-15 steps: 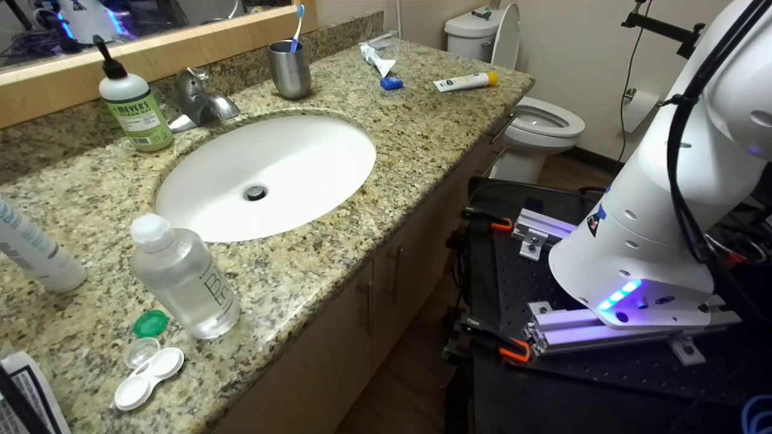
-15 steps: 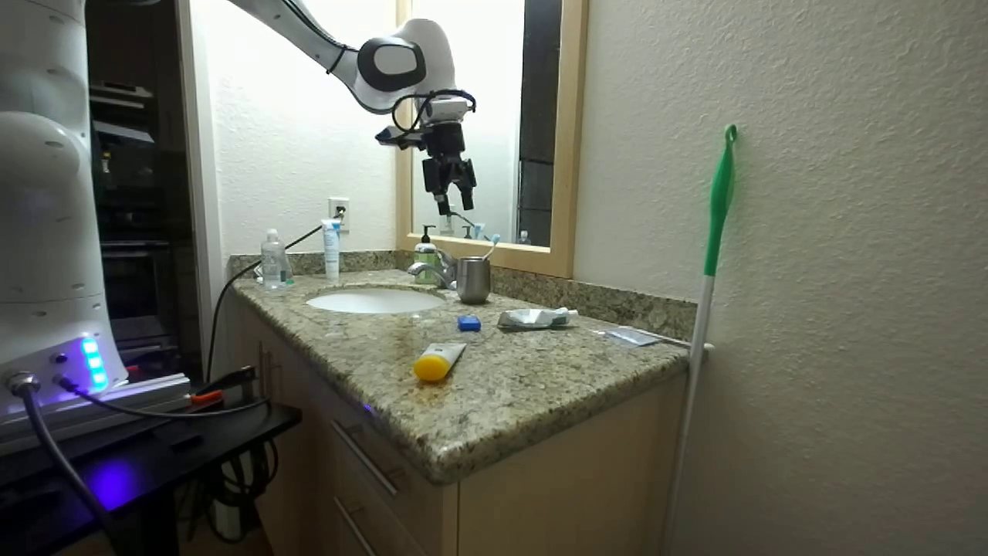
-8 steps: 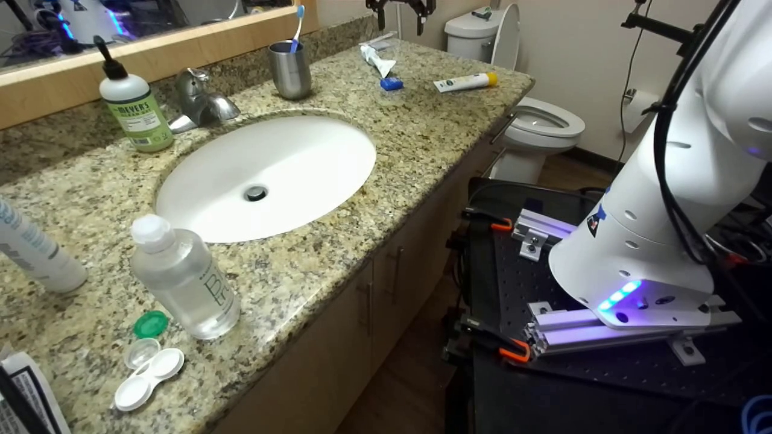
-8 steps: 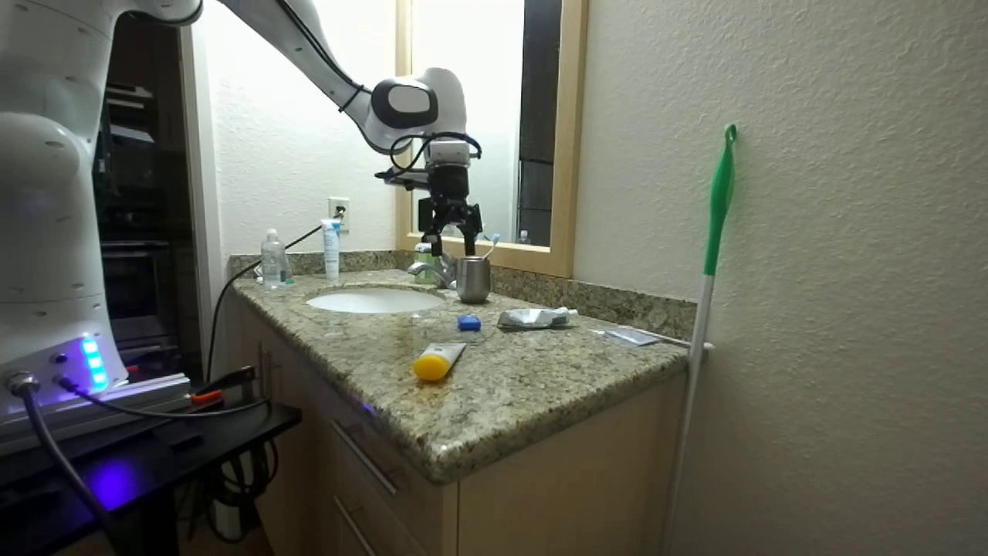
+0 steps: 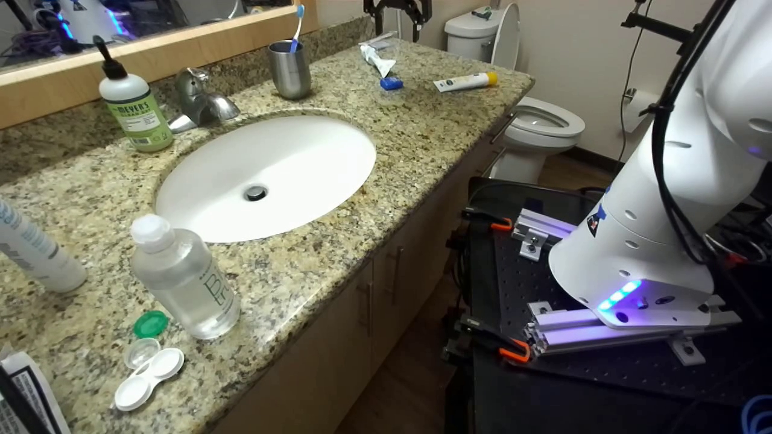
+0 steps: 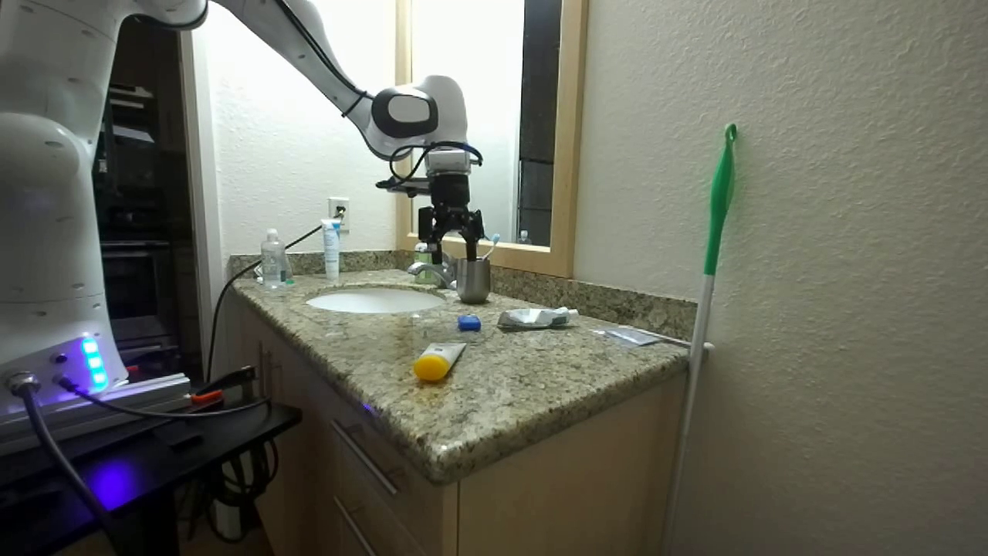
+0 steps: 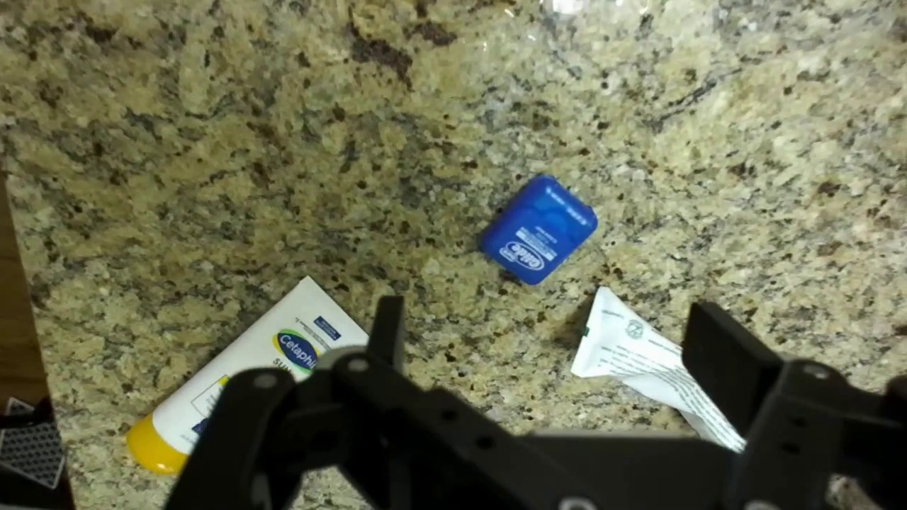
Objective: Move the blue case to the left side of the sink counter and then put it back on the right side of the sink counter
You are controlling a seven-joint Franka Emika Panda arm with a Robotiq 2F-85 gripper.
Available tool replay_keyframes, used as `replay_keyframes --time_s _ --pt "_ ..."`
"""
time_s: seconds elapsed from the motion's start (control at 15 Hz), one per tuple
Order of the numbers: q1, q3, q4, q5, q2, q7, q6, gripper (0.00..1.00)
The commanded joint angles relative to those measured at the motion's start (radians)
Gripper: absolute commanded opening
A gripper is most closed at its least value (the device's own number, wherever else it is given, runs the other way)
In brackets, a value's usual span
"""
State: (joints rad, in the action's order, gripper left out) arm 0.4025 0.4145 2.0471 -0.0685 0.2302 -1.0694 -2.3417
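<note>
Gripper lower than a second ago, we're descending | fingers standing wide | blue case lying on right of counter, ahead of finger gap in wrist view, long axis slanting

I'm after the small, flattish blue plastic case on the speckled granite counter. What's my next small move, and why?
I'd probably lower the black two-fingered claw slightly, without closing it. In both exterior views it hangs, open, above the speckled beige-brown granite counter; in the wrist view, the flattish blue plastic case lies ahead of its opening, roughly centred side to side.
</note>
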Motion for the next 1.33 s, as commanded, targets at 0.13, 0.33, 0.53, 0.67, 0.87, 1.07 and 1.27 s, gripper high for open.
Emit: replay_keyframes --time_s 0.13,0.33,0.53,0.67,0.87,1.07,1.27 --pt "-0.004 0.016 -0.009 0.085 0.119 -0.050 -0.128 1.00" --pt "0.001 0.017 -0.045 0.128 0.198 -0.059 -0.123 1.00" --pt "-0.017 0.028 -0.017 0.111 0.171 -0.047 -0.119 1.00" --pt "-0.019 0.028 -0.020 0.110 0.169 -0.047 -0.119 1.00" --pt "-0.018 0.023 -0.072 0.122 0.241 -0.075 -0.102 1.00" --pt "-0.021 0.021 -0.090 0.137 0.287 -0.097 -0.127 1.00" --pt "-0.044 0.028 -0.108 0.137 0.322 -0.158 -0.188 1.00"
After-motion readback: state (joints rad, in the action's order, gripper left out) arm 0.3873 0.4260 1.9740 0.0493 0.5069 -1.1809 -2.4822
